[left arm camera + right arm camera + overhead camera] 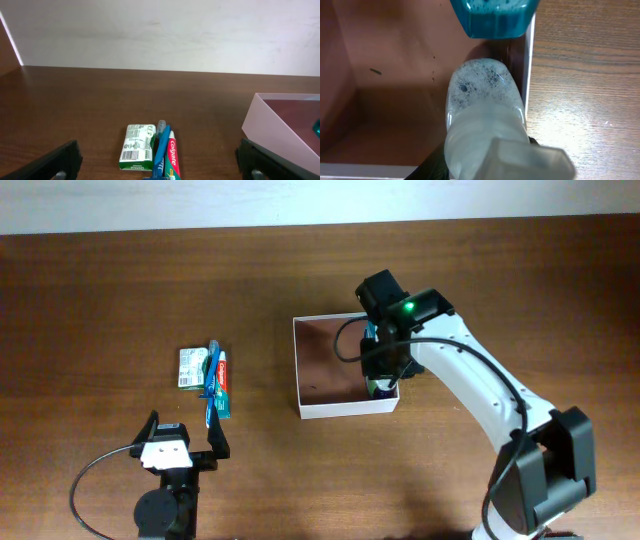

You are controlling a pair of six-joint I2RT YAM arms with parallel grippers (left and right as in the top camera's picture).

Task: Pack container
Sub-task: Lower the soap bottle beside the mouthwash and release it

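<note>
The container point(298, 365), a shallow white-walled box with a reddish-brown inside, sits mid-table; it also shows in the left wrist view point(265, 117). My right gripper point(383, 377) hangs over its right side, shut on a clear bottle point(485, 105) of foamy liquid. The bottle points down into the box beside the right wall point(530, 55). A blue bottle point(495, 17) stands in the box just beyond it. My left gripper point(185, 430) is open near the front left, with nothing between its fingers point(60, 160).
Just ahead of the left gripper lie a green soap box point(137, 146), a blue toothbrush point(161, 150) and a red-and-green toothpaste tube point(172, 157), side by side left of the container. A white wall runs along the table's far edge.
</note>
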